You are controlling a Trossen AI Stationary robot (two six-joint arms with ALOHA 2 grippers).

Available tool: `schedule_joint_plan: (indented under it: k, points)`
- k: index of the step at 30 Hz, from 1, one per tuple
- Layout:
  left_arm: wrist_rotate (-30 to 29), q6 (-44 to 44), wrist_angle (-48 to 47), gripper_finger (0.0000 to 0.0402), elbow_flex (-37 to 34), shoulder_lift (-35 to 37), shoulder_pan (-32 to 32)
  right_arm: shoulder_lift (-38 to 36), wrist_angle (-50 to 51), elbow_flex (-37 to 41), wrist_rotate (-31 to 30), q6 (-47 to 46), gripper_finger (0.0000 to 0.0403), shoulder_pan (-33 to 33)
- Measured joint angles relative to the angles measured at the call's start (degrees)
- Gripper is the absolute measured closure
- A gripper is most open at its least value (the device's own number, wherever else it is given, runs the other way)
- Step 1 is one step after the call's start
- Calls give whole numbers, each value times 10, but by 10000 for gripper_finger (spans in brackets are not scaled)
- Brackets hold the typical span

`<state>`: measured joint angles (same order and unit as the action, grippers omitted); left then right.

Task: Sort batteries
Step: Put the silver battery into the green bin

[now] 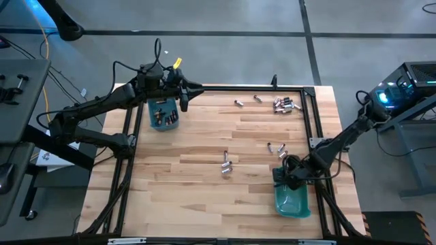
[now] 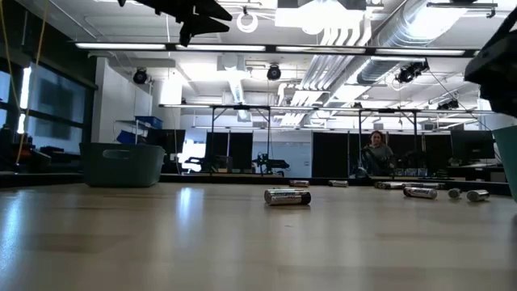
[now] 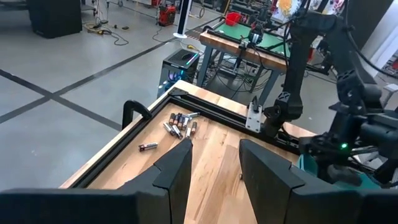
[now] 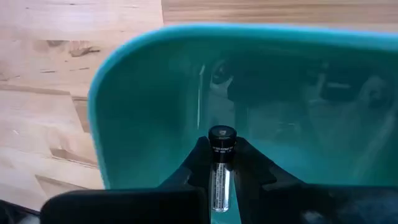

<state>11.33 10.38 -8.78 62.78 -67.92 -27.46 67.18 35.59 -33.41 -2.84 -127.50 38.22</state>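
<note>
My right gripper (image 1: 286, 174) hangs over the teal bin (image 1: 294, 203) at the table's near right, shut on one silvery battery (image 4: 221, 184) with a dark end. The bin's inside (image 4: 155, 93) fills the right wrist view below the battery. My left gripper (image 1: 185, 94) waits open, holding nothing, above the far left, beside a second teal bin (image 1: 163, 114) with batteries in it. Loose batteries lie on the wood: three at mid-table (image 1: 226, 164), a cluster at the far right (image 1: 286, 104), a few more (image 1: 276, 148) near the right arm. My right gripper pinches the battery's silvery body (image 4: 221, 190) between its two fingers (image 4: 198, 163). The battery lies along the fingers, and its dark end (image 4: 222, 137) sticks out past the tips. The fingers point steeply down, holding the battery clear above the bin's floor.
A black frame rail (image 1: 310, 116) runs along the table's right and far sides. The left wrist view shows the far cluster of batteries (image 3: 179, 124) and the right arm (image 3: 348, 143). Bare wood lies at the near left (image 1: 170, 197). A person (image 2: 376, 153) sits far behind the table.
</note>
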Motion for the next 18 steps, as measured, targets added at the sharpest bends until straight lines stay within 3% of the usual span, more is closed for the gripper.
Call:
schedule_joint_plan:
  k: [18]
  points:
    - [0,16,0,273,0,0,0,-1,-57,43,-9,4,337,-4]
